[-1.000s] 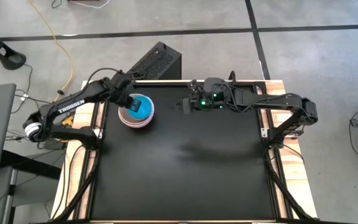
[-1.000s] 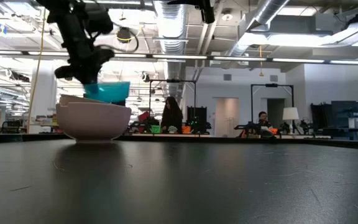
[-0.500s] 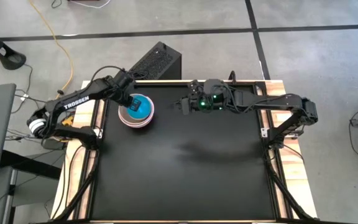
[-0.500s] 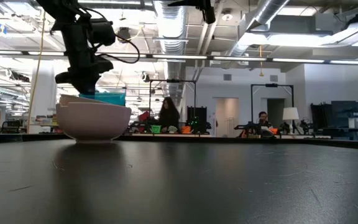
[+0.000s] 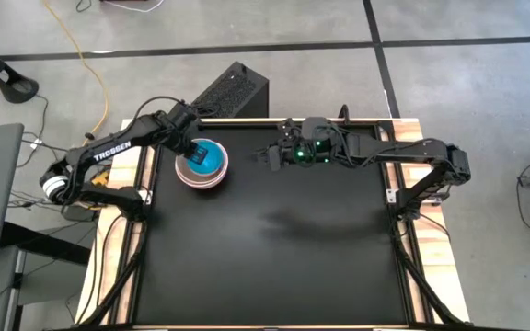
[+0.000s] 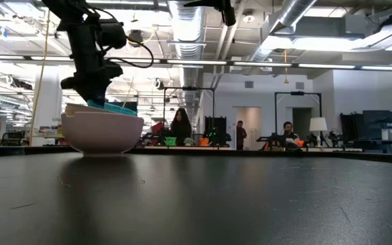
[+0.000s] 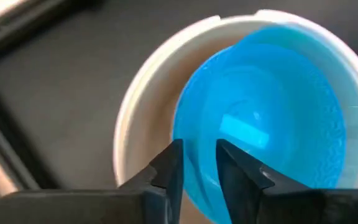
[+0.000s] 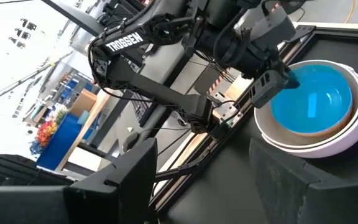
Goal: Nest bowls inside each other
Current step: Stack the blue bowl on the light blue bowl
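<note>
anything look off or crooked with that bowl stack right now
Slightly. The teal-blue bowl sits tilted in the stack, its rim higher on one side in the low view, not yet seated level. The left gripper straddles its rim, fingers slightly parted. The right gripper waits apart, open. Nothing looks spilled or damaged.

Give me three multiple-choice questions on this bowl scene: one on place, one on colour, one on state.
1. Where on the table is the bowl stack?
A far left part
B near right corner
C centre

2. What colour is the top bowl?
A pink
B teal-blue
C beige

3. How does the left end effector stand?
A straddling the top bowl's rim
B parked off the table
C gripping the bottom bowl

Answers: 1 A, the high view shows it there. 2 B, both wrist views show it. 3 A, one finger inside, one outside.
</note>
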